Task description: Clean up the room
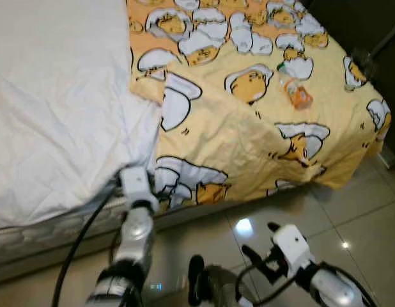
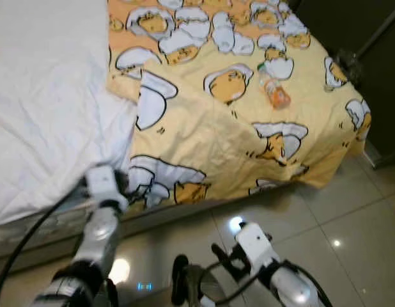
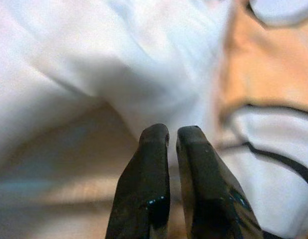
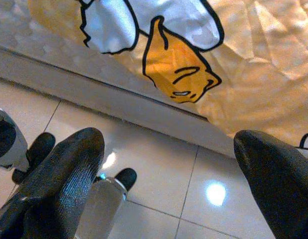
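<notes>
A bed carries a white sheet on its left and a yellow cartoon-print blanket on its right. A small plastic bottle with an orange label lies on the blanket near the far right side. My left gripper is at the white sheet's lower edge, where it meets the blanket, its fingers nearly closed just above the white cloth. My right gripper hangs low over the tiled floor in front of the bed, open with nothing between its fingers.
The glossy tiled floor runs along the bed's front and right side. A dark piece of furniture stands close to the bed's far right corner. The mattress edge shows under the sheet. My own legs are below.
</notes>
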Tool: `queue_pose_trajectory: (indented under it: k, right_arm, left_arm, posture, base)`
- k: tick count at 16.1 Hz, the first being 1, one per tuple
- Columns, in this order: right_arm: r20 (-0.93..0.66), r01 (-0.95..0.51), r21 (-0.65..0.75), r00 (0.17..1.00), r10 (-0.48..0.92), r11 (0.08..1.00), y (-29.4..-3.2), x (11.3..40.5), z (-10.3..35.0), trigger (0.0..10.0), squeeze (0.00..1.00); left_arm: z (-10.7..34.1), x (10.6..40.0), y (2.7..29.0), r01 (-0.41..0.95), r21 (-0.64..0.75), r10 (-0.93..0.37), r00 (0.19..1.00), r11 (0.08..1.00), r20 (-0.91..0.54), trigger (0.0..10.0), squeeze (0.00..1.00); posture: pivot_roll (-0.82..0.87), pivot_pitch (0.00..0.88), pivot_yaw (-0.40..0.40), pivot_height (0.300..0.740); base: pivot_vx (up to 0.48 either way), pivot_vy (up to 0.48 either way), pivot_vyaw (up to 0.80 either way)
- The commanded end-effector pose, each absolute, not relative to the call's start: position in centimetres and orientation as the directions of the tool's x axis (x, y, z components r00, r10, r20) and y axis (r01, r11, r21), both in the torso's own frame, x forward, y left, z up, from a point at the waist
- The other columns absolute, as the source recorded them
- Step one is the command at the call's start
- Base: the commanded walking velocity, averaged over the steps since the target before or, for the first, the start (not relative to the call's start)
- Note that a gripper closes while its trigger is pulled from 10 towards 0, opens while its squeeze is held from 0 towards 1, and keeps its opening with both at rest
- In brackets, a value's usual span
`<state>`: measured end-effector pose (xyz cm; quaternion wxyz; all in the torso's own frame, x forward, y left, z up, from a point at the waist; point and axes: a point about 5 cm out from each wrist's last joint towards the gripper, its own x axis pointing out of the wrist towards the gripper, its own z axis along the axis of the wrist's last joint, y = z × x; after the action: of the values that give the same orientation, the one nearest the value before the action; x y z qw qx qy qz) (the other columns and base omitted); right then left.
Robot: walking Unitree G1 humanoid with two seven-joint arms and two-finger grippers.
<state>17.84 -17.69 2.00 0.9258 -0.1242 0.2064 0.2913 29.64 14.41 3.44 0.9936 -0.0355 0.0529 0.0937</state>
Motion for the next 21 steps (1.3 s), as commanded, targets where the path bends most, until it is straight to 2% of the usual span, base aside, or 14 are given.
queue_pose_trajectory:
  k: [1,4,9,12,13,14,16,17,19,20,21]
  right_arm:
    - [-0.484,-0.59,-0.109,0.734,0.476,0.8,-18.4,17.3,1.6,10.0,0.0]
    - [-0.482,-0.6,-0.102,0.728,0.488,0.794,-18.1,17.4,1.6,10.0,0.0]
    - [-0.42,-0.597,-0.068,0.744,0.52,0.8,-18.0,18.0,2.8,10.0,0.0]
    - [-0.424,-0.601,-0.069,0.74,0.522,0.796,-18.0,17.7,2.7,10.0,0.0]
    - [-0.428,-0.601,-0.068,0.739,0.521,0.797,-18.1,17.5,2.6,10.0,0.0]
    - [-0.431,-0.6,-0.067,0.738,0.519,0.797,-18.2,17.4,2.6,10.0,0.0]
    - [-0.441,-0.601,-0.065,0.733,0.517,0.797,-18.4,17.2,2.3,10.0,0.0]
    - [-0.444,-0.605,-0.064,0.73,0.521,0.794,-18.3,17.2,2.2,10.0,0.0]
    - [-0.444,-0.608,-0.063,0.727,0.524,0.791,-18.1,17.2,2.2,10.0,0.0]
    - [-0.443,-0.61,-0.064,0.727,0.525,0.79,-18.1,17.3,2.2,10.0,0.0]
    - [-0.443,-0.61,-0.064,0.727,0.525,0.79,-18.1,17.3,2.2,10.0,0.0]
  left_arm:
    - [2.9,28.9,14.2,-0.201,-0.056,0.192,0.973,0.978,-0.129,10.0,1.0]
    - [3.0,29.3,15.2,-0.287,-0.149,0.264,0.952,0.946,-0.155,10.0,1.0]
    - [3.6,30.4,14.2,-0.281,-0.22,0.247,0.954,0.934,-0.17,10.0,1.0]
    - [4.2,30.5,14.0,-0.264,-0.132,0.248,0.961,0.955,-0.122,10.0,1.0]
    - [4.1,29.9,13.8,-0.261,-0.022,0.258,0.962,0.965,-0.091,10.0,1.0]
    - [3.9,29.4,13.6,-0.259,0.015,0.259,0.962,0.966,-0.082,10.0,1.0]
    - [3.9,28.3,11.9,-0.174,0.153,0.178,0.984,0.973,-0.011,10.0,1.0]
    - [3.9,28.1,11.3,-0.154,0.175,0.155,0.988,0.973,0.005,10.0,1.0]
    - [3.5,28.0,11.3,-0.168,0.137,0.173,0.984,0.976,-0.029,10.0,1.0]
    - [3.2,28.1,11.7,-0.213,0.047,0.216,0.973,0.976,-0.084,10.0,1.0]
    - [3.2,28.2,11.9,-0.225,0.027,0.227,0.969,0.974,-0.094,10.0,1.0]
  posture:
    - [-0.21,0.223,-0.144,0.736]
    - [-0.21,0.22,-0.154,0.736]
    - [-0.23,0.208,-0.163,0.736]
    - [-0.24,0.201,-0.158,0.736]
    - [-0.24,0.2,-0.156,0.736]
    - [-0.23,0.197,-0.154,0.736]
    - [-0.23,0.199,-0.155,0.736]
    - [-0.23,0.199,-0.155,0.736]
    - [-0.22,0.201,-0.158,0.736]
    - [-0.23,0.2,-0.159,0.736]
    - [-0.23,0.2,-0.159,0.736]
  base:
    - [0.0,0.0,0.0]
    - [0.0,0.0,0.0]
    - [0.0,0.0,0.0]
    - [0.0,0.0,0.0]
    - [0.0,0.0,0.0]
    - [0.0,0.0,0.0]
    - [0.0,0.0,0.0]
    - [0.0,0.0,0.0]
    - [0.0,0.0,0.0]
    - [0.0,0.0,0.0]
    - [0.0,0.0,0.0]
